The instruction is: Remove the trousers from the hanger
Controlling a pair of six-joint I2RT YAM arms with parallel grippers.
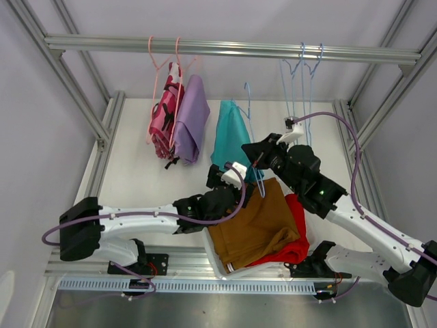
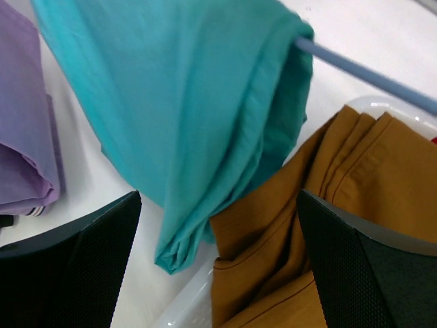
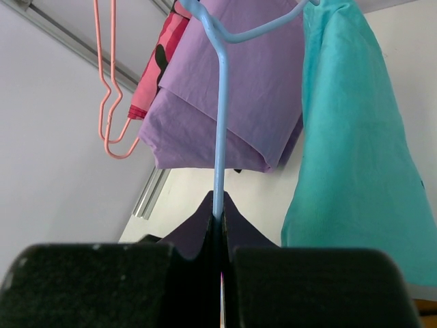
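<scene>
Five trousers: three hung, two binned

Draped over the bar of a blue hanger [image 3: 220,137], above the middle of the tabletop [image 1: 136,178]: teal trousers [image 1: 231,137]. Clamped tight on that hanger's side arm: right gripper [image 3: 220,225]. Spread wide just under the teal hem, grasping nothing: left gripper [image 2: 218,198]. Piled in a white bin [image 1: 215,256] at the tabletop's near edge: mustard-brown trousers [image 1: 256,222] partly over red trousers [image 1: 297,225]. Hung on pink hangers [image 1: 156,55] toward the left end of the rail [image 1: 232,48]: pink camouflage trousers [image 1: 162,119] and lilac trousers [image 1: 192,116], touching. Toward the rail's right end: two more blue wire hangers [image 1: 300,75].
</scene>
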